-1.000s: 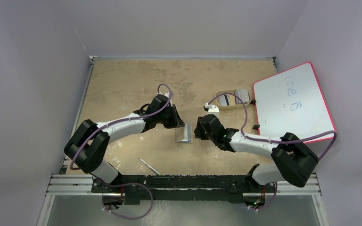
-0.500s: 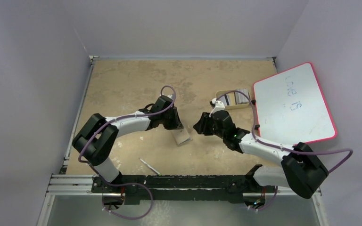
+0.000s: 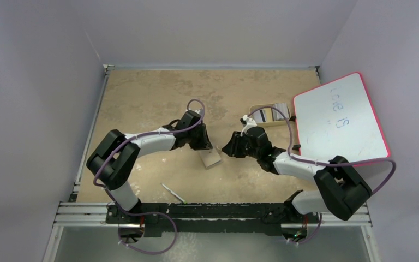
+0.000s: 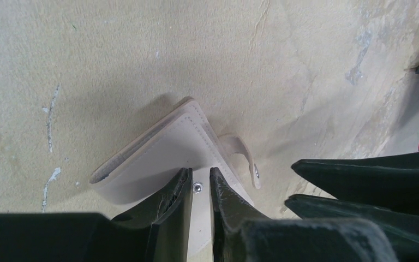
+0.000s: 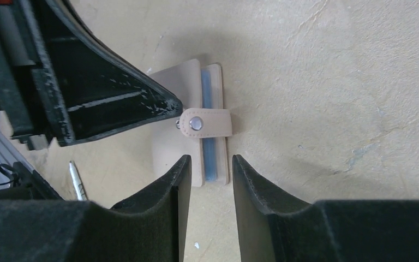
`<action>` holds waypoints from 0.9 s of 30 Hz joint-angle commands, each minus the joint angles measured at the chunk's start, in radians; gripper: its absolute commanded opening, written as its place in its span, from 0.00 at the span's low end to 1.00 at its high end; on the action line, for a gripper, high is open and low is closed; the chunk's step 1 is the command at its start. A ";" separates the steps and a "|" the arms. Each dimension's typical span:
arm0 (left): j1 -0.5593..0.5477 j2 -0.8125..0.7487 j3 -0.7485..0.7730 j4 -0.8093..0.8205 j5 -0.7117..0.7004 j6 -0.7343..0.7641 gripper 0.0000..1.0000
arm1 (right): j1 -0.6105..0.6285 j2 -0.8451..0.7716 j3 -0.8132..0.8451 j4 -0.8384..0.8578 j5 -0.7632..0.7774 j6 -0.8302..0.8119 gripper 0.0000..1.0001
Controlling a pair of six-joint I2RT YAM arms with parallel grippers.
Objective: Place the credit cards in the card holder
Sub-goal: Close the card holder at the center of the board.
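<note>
The tan card holder (image 3: 211,159) lies folded on the table between my grippers, its snap tab (image 5: 207,123) across the blue-grey inner edge. It also shows in the left wrist view (image 4: 153,147). My left gripper (image 4: 199,170) has its jaws almost together, tips resting on the holder's outer face beside the snap stud. It sits at the holder's left in the top view (image 3: 204,143). My right gripper (image 5: 209,159) is open and empty, just short of the holder's end, to its right in the top view (image 3: 230,148). The credit cards (image 3: 279,112) lie in the beige tray (image 3: 257,111).
A pink-edged whiteboard (image 3: 341,117) lies at the right, next to the tray. A thin pen (image 3: 173,192) lies near the front edge, also seen in the right wrist view (image 5: 76,180). Grey walls close in the table on three sides.
The card holder has turned askew on the table, and its blue inside no longer shows from above. Both arms shifted slightly, and the right gripper stays just off the holder's end.
</note>
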 commanded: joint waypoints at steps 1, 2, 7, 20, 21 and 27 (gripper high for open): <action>-0.003 -0.023 0.057 -0.034 -0.053 0.033 0.18 | -0.019 0.040 0.050 0.069 -0.065 -0.016 0.35; -0.003 -0.029 0.064 -0.057 -0.075 0.028 0.18 | -0.021 0.045 0.053 0.074 -0.070 -0.016 0.35; -0.004 -0.026 0.095 -0.182 -0.127 0.011 0.18 | -0.026 0.072 0.080 0.078 -0.095 -0.022 0.34; -0.004 -0.005 0.063 -0.113 -0.141 0.025 0.18 | -0.046 0.119 0.132 0.038 -0.118 -0.054 0.34; -0.003 -0.003 0.057 -0.099 -0.135 0.027 0.18 | -0.046 0.126 0.135 0.038 -0.126 -0.055 0.34; -0.004 0.002 0.020 -0.002 -0.053 0.004 0.18 | -0.049 0.176 0.156 0.040 -0.168 -0.062 0.32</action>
